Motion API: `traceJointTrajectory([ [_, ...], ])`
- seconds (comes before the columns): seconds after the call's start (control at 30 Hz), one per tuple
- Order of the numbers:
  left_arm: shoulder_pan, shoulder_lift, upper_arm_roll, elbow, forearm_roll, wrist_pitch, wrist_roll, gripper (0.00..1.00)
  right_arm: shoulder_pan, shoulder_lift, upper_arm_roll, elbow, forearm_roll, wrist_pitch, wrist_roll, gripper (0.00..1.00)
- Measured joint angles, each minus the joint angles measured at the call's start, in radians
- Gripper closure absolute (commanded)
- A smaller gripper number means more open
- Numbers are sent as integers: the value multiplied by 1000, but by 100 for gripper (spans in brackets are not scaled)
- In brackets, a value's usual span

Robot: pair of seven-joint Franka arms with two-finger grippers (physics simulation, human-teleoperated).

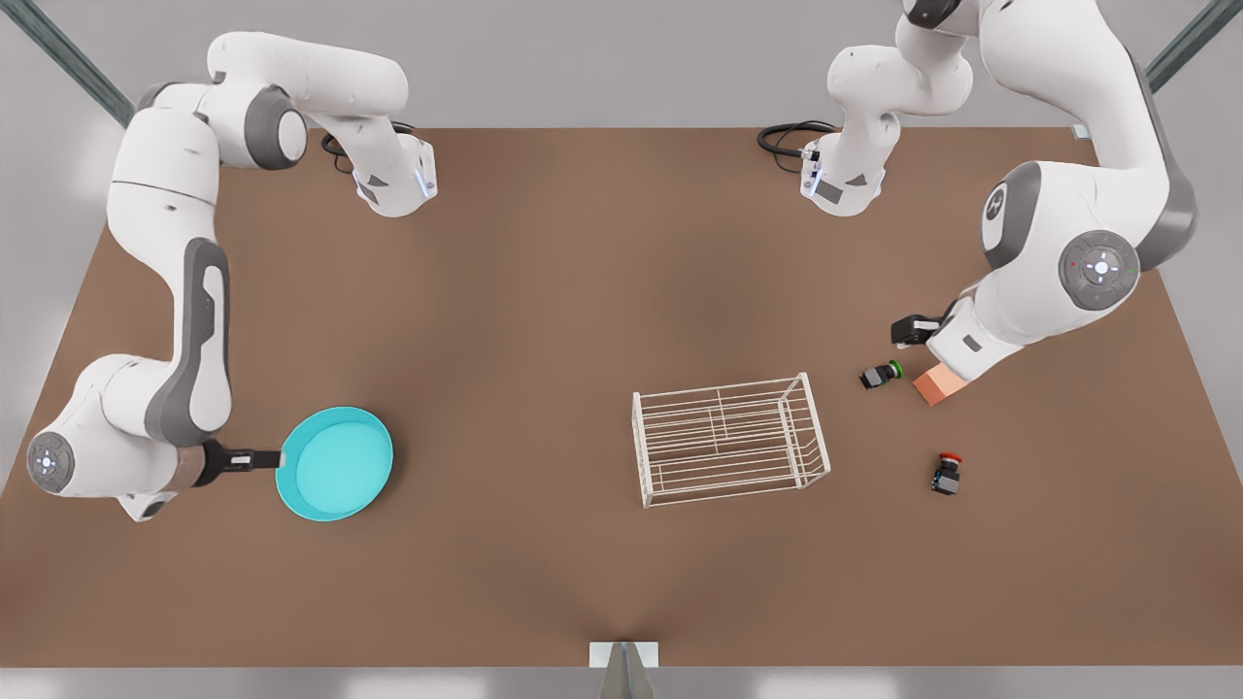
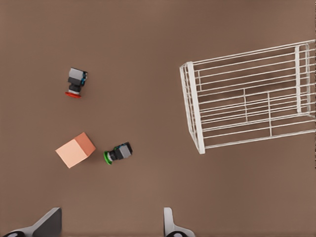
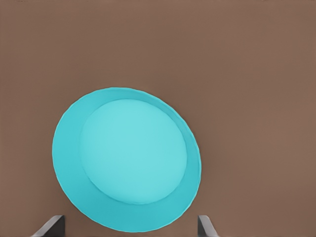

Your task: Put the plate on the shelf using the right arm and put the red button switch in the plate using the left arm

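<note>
The turquoise plate [image 1: 335, 464] [image 3: 133, 153] lies flat on the table at the front view's left. My right gripper [image 1: 254, 457] [image 3: 127, 227] is at the plate's edge, open, its fingertips spread to either side of the near rim. The white wire shelf [image 1: 728, 442] [image 2: 194, 108] stands in the middle with nothing on it. The red button switch [image 1: 947, 474] [image 2: 75, 83] lies on the table to the shelf's right in the front view. My left gripper [image 1: 913, 330] [image 2: 108, 224] hovers open and holds nothing, close to the green switch and apart from the red one.
A green-capped switch [image 1: 881, 375] [image 2: 117, 153] lies beside an orange cube [image 1: 934, 385] [image 2: 75, 149], under the left arm's wrist. Both arm bases stand at the table's far edge. Bare brown tabletop stretches between plate and shelf.
</note>
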Motion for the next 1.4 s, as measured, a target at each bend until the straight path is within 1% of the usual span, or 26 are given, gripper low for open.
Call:
traceJointTrajectory([
  [0.17, 3, -3, -9, 0, -4, -5, -3, 0, -31, 32, -1, -55, 82, 126, -135, 0],
  [0.4, 2, -6, -11, 1, -4, -14, -6, 0, -49, 64, -4, -166, 80, 286, -293, 0],
  [0.77, 3, -6, -11, 1, 3, -17, -8, 0, -53, 84, 3, -260, 119, 433, -447, 0],
  [0.8, 3, -6, -11, 1, 3, -16, -9, 0, -53, 83, 4, -266, 126, 439, -457, 4],
  [0.87, 4, -5, -11, 1, 4, -16, -9, 0, -52, 82, 5, -274, 135, 447, -475, 16],
  [0.93, 5, -5, -11, 1, 4, -15, -9, 0, -52, 80, 6, -276, 142, 451, -491, 20],
  [0.97, 5, -5, -11, 1, 4, -15, -9, 0, -52, 79, 6, -276, 145, 452, -498, 27],
  [1.03, 5, -4, -11, 1, 5, -14, -10, 0, -51, 78, 7, -277, 149, 454, -511, 43],
  [1.07, 5, -4, -11, 1, 5, -14, -10, 0, -51, 78, 7, -277, 151, 454, -518, 56],
  [1.1, 5, -4, -11, 1, 6, -14, -10, 0, -51, 78, 6, -277, 153, 454, -525, 61],
  [1.13, 5, -4, -11, 1, 6, -14, -10, 0, -51, 79, 6, -277, 153, 454, -531, 65],
  [1.17, 5, -4, -11, 1, 6, -14, -10, 0, -50, 79, 6, -277, 154, 455, -536, 76],
  [1.2, 4, -4, -11, 1, 6, -14, -10, 0, -50, 79, 6, -277, 156, 454, -543, 79],
  [1.4, 4, -4, -11, 1, 5, -13, -11, 0, -47, 77, 8, -276, 160, 452, -576, 79],
])
